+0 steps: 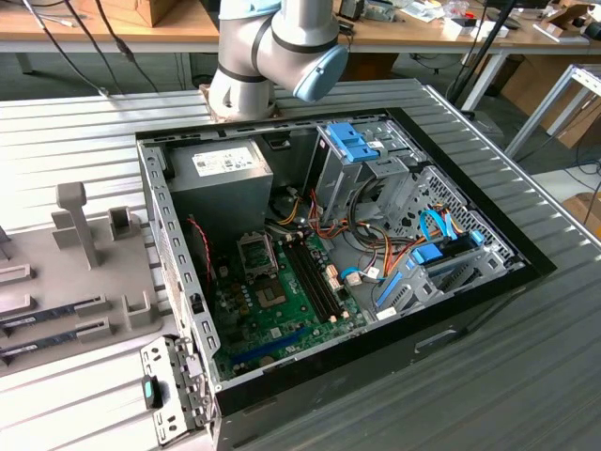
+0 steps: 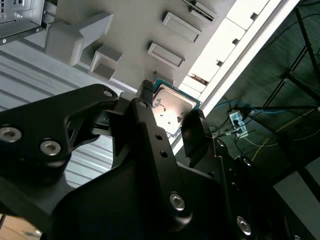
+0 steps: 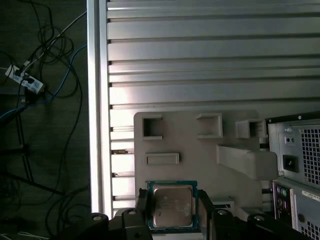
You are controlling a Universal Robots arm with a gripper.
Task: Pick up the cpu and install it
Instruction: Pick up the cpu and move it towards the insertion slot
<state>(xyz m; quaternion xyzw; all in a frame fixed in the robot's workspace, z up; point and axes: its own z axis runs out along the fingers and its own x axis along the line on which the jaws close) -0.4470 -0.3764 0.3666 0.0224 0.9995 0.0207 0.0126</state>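
cpu (image 3: 172, 206): 1 | computer case (image 1: 451, 324): 1 | power supply (image 1: 221, 169): 1 | fixture plate (image 3: 200, 150): 1

Covered and cut-off parts
In the first wrist view the end effector (image 3: 173, 199) covers one edge of the cpu (image 3: 172, 210), and the picture's edge cuts off the computer case (image 3: 295, 160). In the exterior view the arm (image 1: 272, 47) runs out past the top edge, and the grey fixture plate (image 1: 66, 272) on the desk (image 1: 526, 376) runs out past the exterior view's left.
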